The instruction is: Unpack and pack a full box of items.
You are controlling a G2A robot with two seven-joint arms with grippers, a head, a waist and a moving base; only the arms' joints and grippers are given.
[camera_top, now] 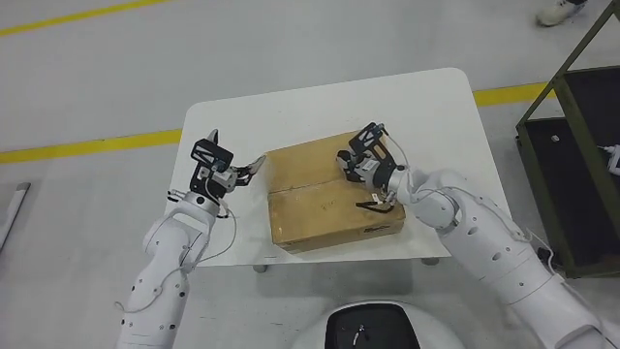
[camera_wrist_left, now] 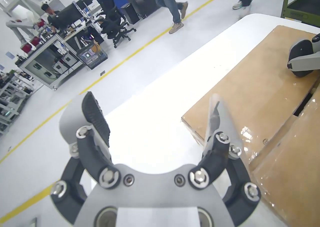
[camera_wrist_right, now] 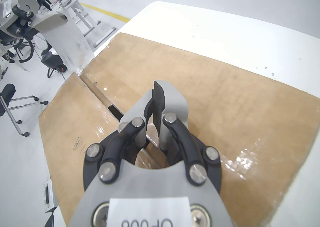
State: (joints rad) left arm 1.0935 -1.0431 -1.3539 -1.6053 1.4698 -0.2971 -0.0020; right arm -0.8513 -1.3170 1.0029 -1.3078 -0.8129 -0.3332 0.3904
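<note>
Left arm is extended along the left side of the table [camera_top: 291,121]. Left gripper [camera_top: 237,152] [camera_wrist_left: 152,102] is held with its fingers spread wide, just beside the far left corner of the box [camera_top: 325,194]. One finger is seen over that corner's edge; contact cannot be told.

Right arm is bent in over the box from the right. Right gripper [camera_top: 354,160] [camera_wrist_right: 156,97] is held low above the lid with its pads pressed together, nothing seen between them. The tips are placed over the seam.

Box [camera_wrist_left: 262,92] [camera_wrist_right: 225,92] is set mid-table. Brown cardboard, both top flaps folded down. Glossy clear tape is seen along the seam. A small dark gap is noted at the seam.
</note>
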